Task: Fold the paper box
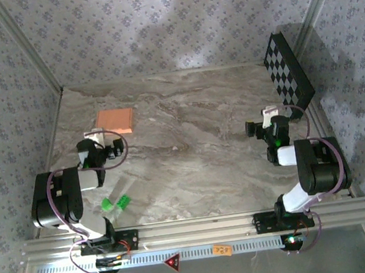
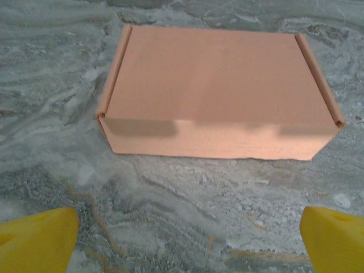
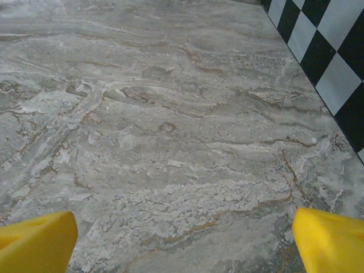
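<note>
The paper box (image 1: 114, 121) is a salmon-orange closed box lying flat on the marble table at the back left. In the left wrist view the paper box (image 2: 219, 91) fills the upper half, lid down, rolled edges on both sides. My left gripper (image 1: 98, 135) hovers just in front of it, open, with bare table between its yellow fingertips (image 2: 37, 239). My right gripper (image 1: 271, 113) is at the far right of the table, open over bare marble, its yellow fingertips (image 3: 330, 242) wide apart.
A black-and-white checkerboard panel (image 1: 287, 73) leans at the back right, close to the right gripper, also at the checkerboard panel (image 3: 324, 51). Small green pieces (image 1: 116, 202) lie near the left arm's base. Wallpapered walls enclose the table on three sides.
</note>
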Tool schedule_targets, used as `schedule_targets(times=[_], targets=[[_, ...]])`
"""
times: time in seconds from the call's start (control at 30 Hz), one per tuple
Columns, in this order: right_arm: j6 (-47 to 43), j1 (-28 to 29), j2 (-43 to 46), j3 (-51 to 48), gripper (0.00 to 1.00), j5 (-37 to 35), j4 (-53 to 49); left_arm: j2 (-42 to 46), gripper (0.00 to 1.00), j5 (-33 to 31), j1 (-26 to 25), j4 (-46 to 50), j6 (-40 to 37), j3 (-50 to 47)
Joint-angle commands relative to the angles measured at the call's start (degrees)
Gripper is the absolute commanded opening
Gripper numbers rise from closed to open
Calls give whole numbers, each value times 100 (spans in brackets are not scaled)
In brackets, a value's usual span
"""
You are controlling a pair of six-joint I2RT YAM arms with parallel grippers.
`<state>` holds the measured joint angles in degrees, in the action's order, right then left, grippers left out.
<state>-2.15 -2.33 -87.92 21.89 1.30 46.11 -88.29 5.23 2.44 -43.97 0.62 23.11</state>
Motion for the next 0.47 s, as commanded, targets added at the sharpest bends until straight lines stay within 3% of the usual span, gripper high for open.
schedule_targets(times=[0.0, 0.43], targets=[[49, 18, 3, 16, 99, -114, 227, 48, 100, -210, -102, -370, -62, -9], [51, 13, -12, 20, 99, -96, 207, 46, 100, -185, -86, -354, -45, 0]])
